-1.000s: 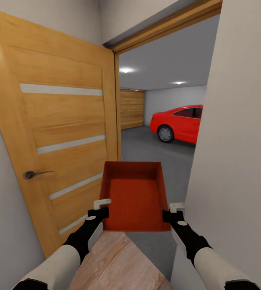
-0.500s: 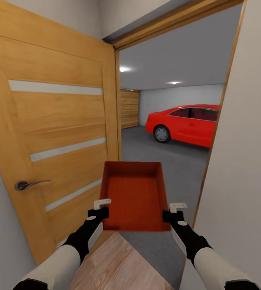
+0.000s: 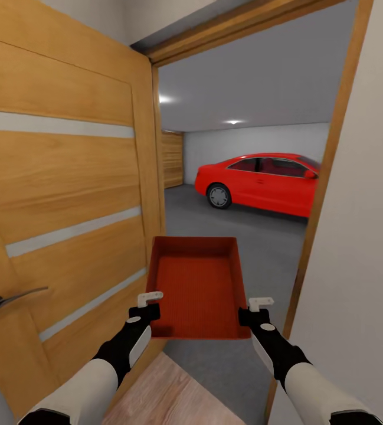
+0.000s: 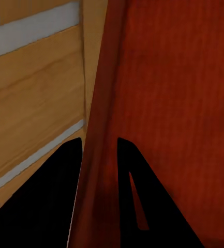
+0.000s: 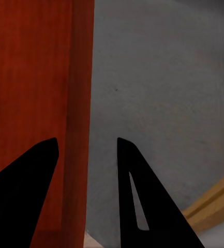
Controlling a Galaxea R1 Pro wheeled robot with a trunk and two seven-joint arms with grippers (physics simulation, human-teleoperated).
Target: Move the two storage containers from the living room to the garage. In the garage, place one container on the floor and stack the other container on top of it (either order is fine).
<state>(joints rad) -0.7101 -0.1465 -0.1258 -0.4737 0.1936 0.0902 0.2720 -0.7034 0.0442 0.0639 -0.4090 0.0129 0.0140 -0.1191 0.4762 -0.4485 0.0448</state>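
Both sets of fingers (image 3: 150, 299) (image 3: 258, 304) clamp the ribbed orange-red rectangular container (image 3: 195, 286) walls.

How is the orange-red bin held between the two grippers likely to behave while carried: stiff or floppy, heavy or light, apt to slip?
The storage container looks stiff: its walls stay straight between the left gripper and right gripper. It is empty, so probably light. Its walls might slip if the grip loosens.
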